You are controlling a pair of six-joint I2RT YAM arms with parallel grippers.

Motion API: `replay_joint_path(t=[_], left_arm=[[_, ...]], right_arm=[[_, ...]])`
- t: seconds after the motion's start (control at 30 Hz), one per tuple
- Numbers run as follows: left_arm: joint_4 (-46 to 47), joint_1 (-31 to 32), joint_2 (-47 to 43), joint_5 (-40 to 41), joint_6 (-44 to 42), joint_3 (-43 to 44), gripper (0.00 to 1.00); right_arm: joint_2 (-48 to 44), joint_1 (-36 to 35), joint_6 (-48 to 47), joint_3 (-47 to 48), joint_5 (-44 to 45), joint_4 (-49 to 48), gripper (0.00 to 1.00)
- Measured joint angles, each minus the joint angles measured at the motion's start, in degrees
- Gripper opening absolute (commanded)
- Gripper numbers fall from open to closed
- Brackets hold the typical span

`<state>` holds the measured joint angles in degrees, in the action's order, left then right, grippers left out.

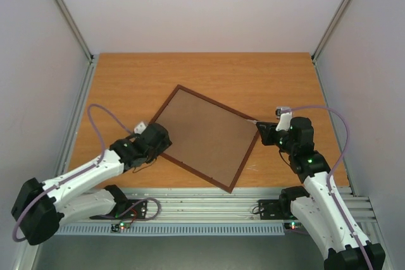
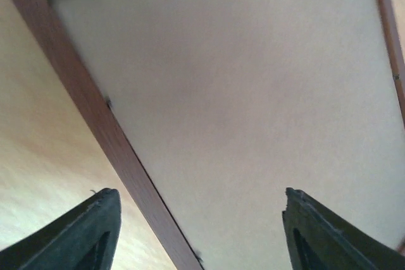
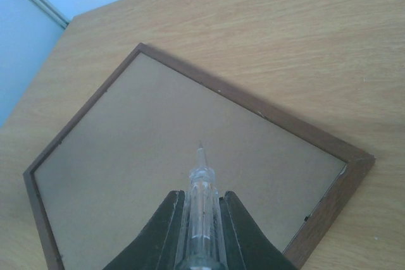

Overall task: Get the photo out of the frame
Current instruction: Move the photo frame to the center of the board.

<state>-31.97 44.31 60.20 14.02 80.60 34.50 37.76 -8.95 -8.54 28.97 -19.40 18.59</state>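
Left gripper (image 2: 199,216) spread wide, straddling the left rail of the frame (image 1: 205,137), which lies back-up on the table (image 1: 253,74); right gripper (image 3: 201,219) pinching a clear pointed tool (image 3: 200,181), tip over its right corner; photo hidden.

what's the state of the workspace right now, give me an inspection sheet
surface: orange-brown wooden table, bare around the frame
job's things: frame lies flat and askew between the arms, brown back board up; photo not visible
clutter: nothing seen
grippers: left tool open over the frame's left edge; right tool shut on a clear pointed stick aimed over the back board near a corner
cables: lilac cable loops off the left arm, another off the right
surroundings: pale walls on three sides, metal rail at the near edge
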Motion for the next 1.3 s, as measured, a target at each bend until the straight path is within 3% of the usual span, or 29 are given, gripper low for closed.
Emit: replay_joint_path(t=[0.1,0.33,0.67,1.0,1.3], left_arm=[[-3.9,-1.9,-2.3,4.0,-7.7,2.9,0.75],[-2.1,-20.0,-1.9,4.8,-27.8,3.3,0.82],[10.5,-35.5,16.3,-12.1,-39.4,3.7,0.84],[15.7,-38.9,23.5,-24.9,-43.6,4.7,0.83],[19.4,-38.8,20.7,-31.3,-43.7,-0.1,0.76]], right_arm=[[0.2,0.0,0.0,0.0,-0.3,-0.2,0.01],[0.5,0.0,0.0,0.0,-1.1,-0.2,0.01],[1.9,0.0,0.0,-0.3,-1.8,-1.5,0.01],[3.0,0.0,0.0,-0.3,-2.3,-2.1,0.01],[3.4,0.0,0.0,-0.3,-3.2,-2.7,0.01]])
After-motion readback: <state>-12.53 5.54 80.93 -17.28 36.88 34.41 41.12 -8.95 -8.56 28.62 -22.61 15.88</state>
